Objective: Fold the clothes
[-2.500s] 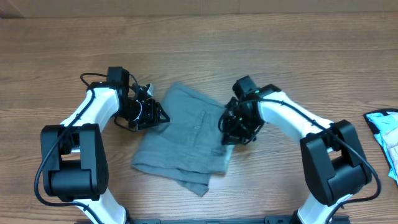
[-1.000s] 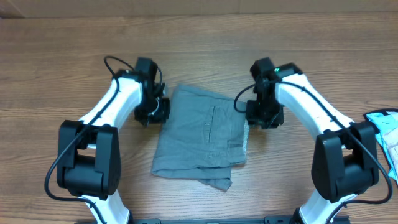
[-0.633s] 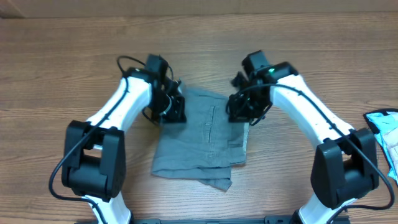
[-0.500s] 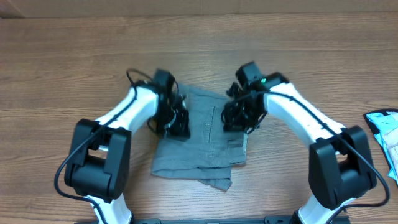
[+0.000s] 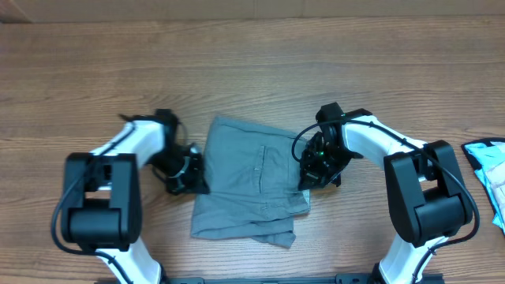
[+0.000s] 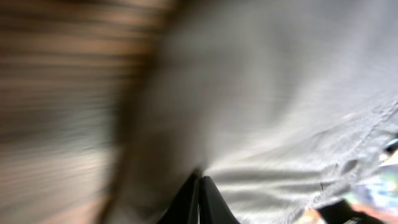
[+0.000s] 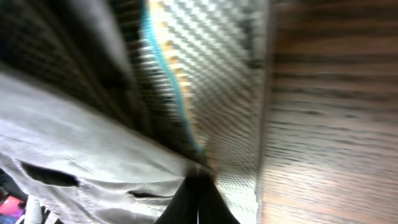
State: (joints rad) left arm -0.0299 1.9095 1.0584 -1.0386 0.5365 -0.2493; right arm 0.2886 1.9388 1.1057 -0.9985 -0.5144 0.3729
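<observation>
The clothes (image 5: 251,177) are grey shorts lying folded in the middle of the wooden table. My left gripper (image 5: 193,175) sits low at their left edge. In the left wrist view, which is blurred, its fingers (image 6: 199,185) are pressed together with grey fabric (image 6: 280,93) creasing out from the tips. My right gripper (image 5: 312,173) is at the right edge. Its tips (image 7: 199,182) are shut where the grey cloth (image 7: 74,124) meets a pale mesh lining (image 7: 217,74) with a blue stripe.
A blue and white item (image 5: 489,170) lies at the table's right edge. Bare wood (image 5: 252,63) surrounds the shorts on every side. A loose lower corner of the shorts (image 5: 272,237) points toward the front edge.
The left gripper has moved down along the left edge of the shorts, and the right one has barely moved. The left one has shut. The shorts have shifted slightly toward the front.
</observation>
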